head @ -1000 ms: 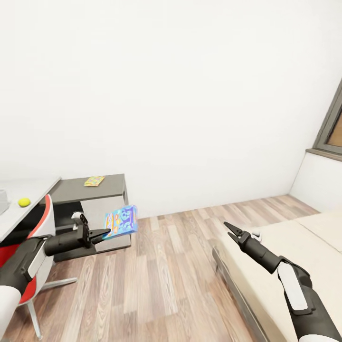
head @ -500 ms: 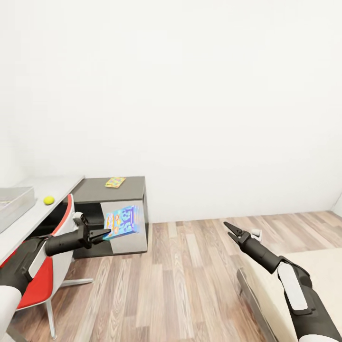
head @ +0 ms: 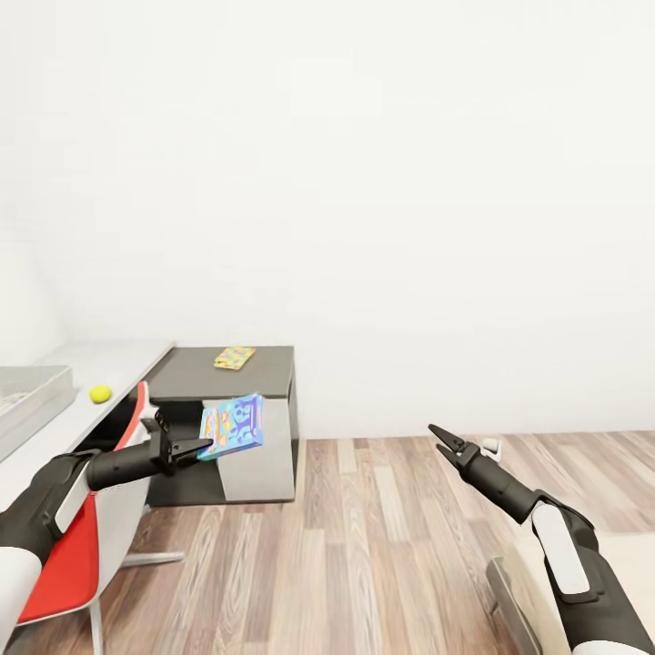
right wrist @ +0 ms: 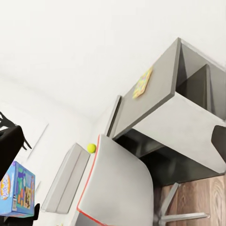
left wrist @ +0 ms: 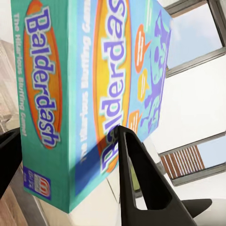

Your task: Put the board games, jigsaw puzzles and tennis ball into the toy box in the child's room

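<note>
Item carried: light-blue board game (head: 233, 426), a flat card box with orange ovals and cartoon figures; the left wrist view reads "Balderdash" on face and side. The left pincer (head: 196, 448) is clamped on the box's lower edge, one finger (left wrist: 141, 183) across the printed face. The box is held in the air, tilted, in front of the dark-grey desk (head: 238, 374) and apart from it.

Right pincer (head: 440, 438): carries nothing, held out over the floor; its fingers are spread open in a V.

Surroundings: a jigsaw puzzle (head: 235, 357), a thin many-coloured square, lies flat on the dark-grey desk's top. To the left stands the pale desk (head: 109, 364), bearing the tennis ball (head: 100, 393), small and yellow-green, just beside the toy box (head: 36, 400), a light-grey tub cut off by the frame edge. A chair (head: 100, 509) with white shell and red seat stands between the left arm and the pale desk, in front of both desks.

Surface and room: wood-plank floor (head: 364, 546), plain white wall (head: 364, 227). A corner of the bed (head: 518, 591) shows at lower right beneath the right arm.
</note>
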Motion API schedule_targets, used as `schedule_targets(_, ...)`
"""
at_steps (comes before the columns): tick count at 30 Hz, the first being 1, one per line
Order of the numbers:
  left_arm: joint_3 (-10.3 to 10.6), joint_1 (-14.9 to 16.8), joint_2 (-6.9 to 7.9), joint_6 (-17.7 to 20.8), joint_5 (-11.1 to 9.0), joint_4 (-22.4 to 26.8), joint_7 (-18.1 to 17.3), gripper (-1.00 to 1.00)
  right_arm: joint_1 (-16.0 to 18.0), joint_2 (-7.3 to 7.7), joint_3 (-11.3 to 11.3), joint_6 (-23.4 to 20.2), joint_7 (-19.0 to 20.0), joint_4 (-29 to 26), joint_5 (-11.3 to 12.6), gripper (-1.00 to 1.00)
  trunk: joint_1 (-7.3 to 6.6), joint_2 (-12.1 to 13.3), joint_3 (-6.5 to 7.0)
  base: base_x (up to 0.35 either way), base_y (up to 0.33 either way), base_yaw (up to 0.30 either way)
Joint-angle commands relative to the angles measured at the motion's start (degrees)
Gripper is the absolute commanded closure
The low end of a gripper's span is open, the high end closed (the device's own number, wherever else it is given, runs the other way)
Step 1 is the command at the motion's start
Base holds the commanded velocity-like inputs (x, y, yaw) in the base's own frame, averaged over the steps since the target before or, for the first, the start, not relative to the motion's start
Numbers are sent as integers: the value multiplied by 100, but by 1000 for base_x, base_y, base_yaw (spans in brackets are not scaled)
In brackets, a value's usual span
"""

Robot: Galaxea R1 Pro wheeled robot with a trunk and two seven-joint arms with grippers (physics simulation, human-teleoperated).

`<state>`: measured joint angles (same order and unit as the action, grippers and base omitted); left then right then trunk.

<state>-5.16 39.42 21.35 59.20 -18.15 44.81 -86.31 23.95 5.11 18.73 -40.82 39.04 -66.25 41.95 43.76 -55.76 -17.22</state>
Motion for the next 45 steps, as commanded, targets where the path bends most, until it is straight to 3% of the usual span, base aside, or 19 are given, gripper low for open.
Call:
schedule_targets(1, 2, 4, 1, 62, -21, 2, -17, 100, 5, -1, 8, -38, 9, -1, 21, -100, 4, -4, -7, 330, 0, 2)
schedule_targets(11, 6, 4, 1, 62, -21, 1, -17, 100, 5, -1, 8, -46, 23, -21, 31, -100, 4, -4, -7, 330, 0, 14)
schedule_targets(22, 6, 4, 1, 62, -23, 2, -17, 100, 5, -1, 8, -49, 24, -28, 32, -100, 4, -4, -7, 330, -89, 250)
schedule_targets(30, 6, 4, 1, 62, -28, 1, -17, 100, 5, -1, 8, -47, 24, -28, 33, -100, 4, -4, -7, 320, -149, 46)
schedule_targets(37, -14, 4, 10, 71, -59, 2, -24, 100, 5, -1, 8, -41, 20, -28, 30, -100, 4, -4, -7, 121, -65, 12)
schedule_targets(45, -35, 4, 18, 74, -82, 2, -32, 100, 5, -1, 0, -40, 9, -28, 24, -100, -172, 316, 136, 7, -4, 236)
